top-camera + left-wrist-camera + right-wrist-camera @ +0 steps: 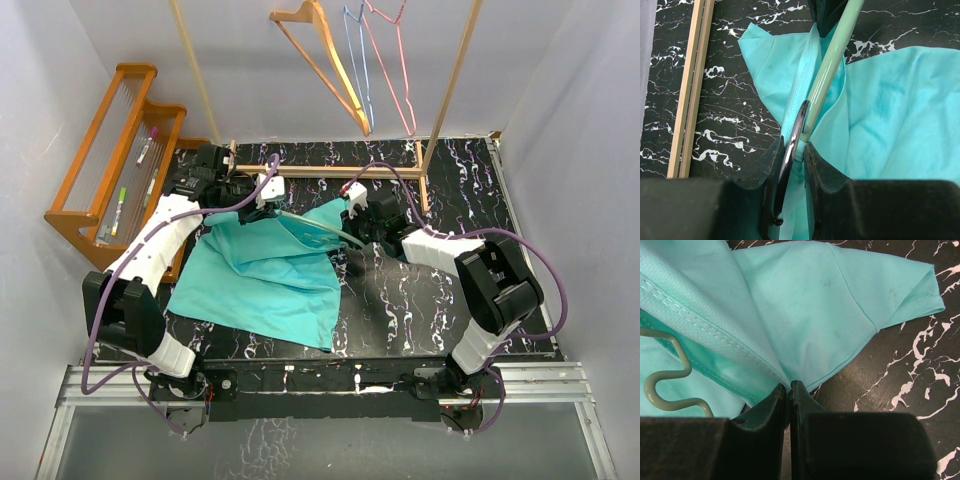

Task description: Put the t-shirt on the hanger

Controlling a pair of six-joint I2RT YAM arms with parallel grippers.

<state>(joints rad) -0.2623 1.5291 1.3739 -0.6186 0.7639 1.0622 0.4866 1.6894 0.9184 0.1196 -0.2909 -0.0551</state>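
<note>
Right gripper point(789, 386): your jaws are pinching the t-shirt point(805, 305), lower centre.
Left gripper point(794, 146): your jaws are clamping the hanger point(829, 67).

White-shelled arms point(160, 240) carry black joints point(500, 285), looping purple cables point(88, 345) and black end effector fingers point(765, 412).

No text, label, brand, number or sign can be read on anything in view.

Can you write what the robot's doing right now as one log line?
left hand: shut on hanger beside t-shirt | right hand: shut on t-shirt | t-shirt: mostly on table, not hung yet
</note>
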